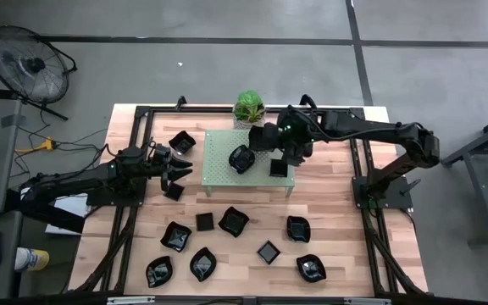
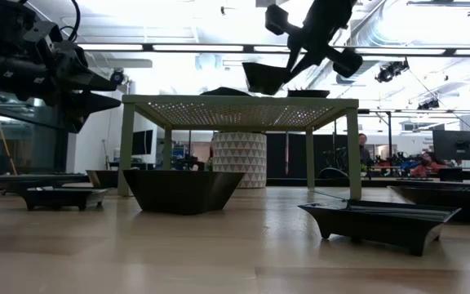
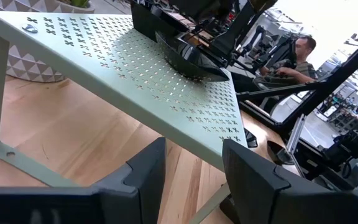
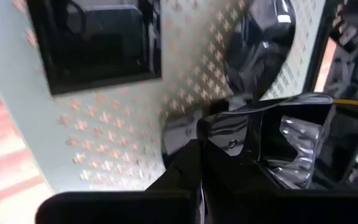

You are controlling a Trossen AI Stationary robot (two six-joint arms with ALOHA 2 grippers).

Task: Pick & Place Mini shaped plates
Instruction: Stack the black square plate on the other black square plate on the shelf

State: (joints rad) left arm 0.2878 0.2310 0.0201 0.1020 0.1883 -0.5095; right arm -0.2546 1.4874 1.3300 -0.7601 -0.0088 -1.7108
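A pale green perforated rack stands at the table's middle. On its top rest a rounded black mini plate and a square one. Above the rack's far side, my right gripper is shut on another black plate, which the right wrist view shows as a glossy dish. My left gripper waits open and level just left of the rack, its fingers apart with nothing between them. Several more black plates lie on the near half of the table. My right gripper holds the plate by one edge of its rim, pinched between the two fingers. The fingers slant down from the table's right and far side. The plate hangs tilted below the fingers, clear of the rack's top.
A small potted plant stands just behind the rack. Two plates lie near my left gripper. Black frame rails run along the table's sides. People sit in the room beyond.
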